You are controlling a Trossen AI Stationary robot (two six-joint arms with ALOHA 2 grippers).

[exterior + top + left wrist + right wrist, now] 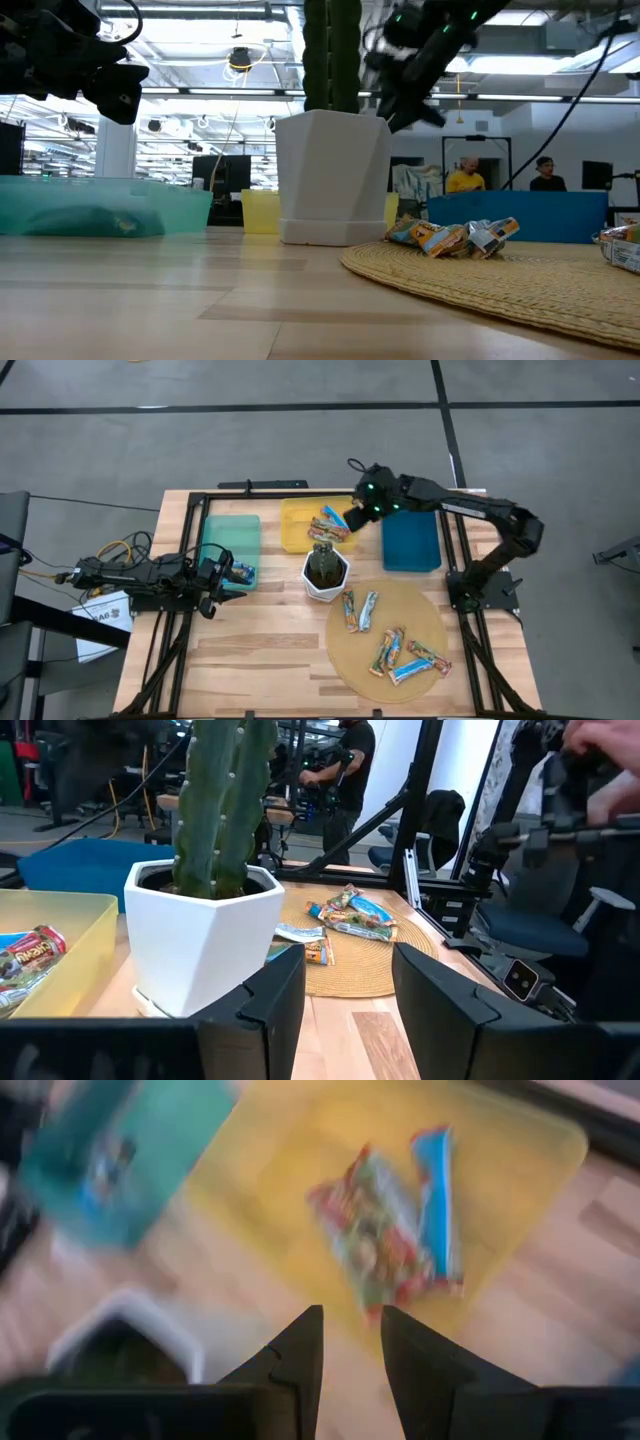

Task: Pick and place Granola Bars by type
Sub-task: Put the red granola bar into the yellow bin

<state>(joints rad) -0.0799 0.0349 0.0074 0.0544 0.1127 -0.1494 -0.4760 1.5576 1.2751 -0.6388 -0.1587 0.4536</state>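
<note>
Granola bars lie in three places. Two red-green bars (372, 1240) and a blue one (437, 1205) lie flat in the yellow bin (295, 510). One bar (243, 572) lies in the teal bin (228, 535). Several more (395, 650) are scattered on the round woven mat (400, 600). My right gripper (351, 519) hangs above the yellow bin's right part, pointing slantwise down, open by a narrow gap with nothing between its fingers (352, 1330). My left gripper (214, 576) waits at the table's left by the teal bin, level, open and empty (348, 1000).
A white pot with a cactus (325, 570) stands mid-table between the yellow bin and the mat. A blue bin (410, 540) sits to the right of the yellow one. A dark frame (190, 510) borders the table. People (465, 177) show in the room behind.
</note>
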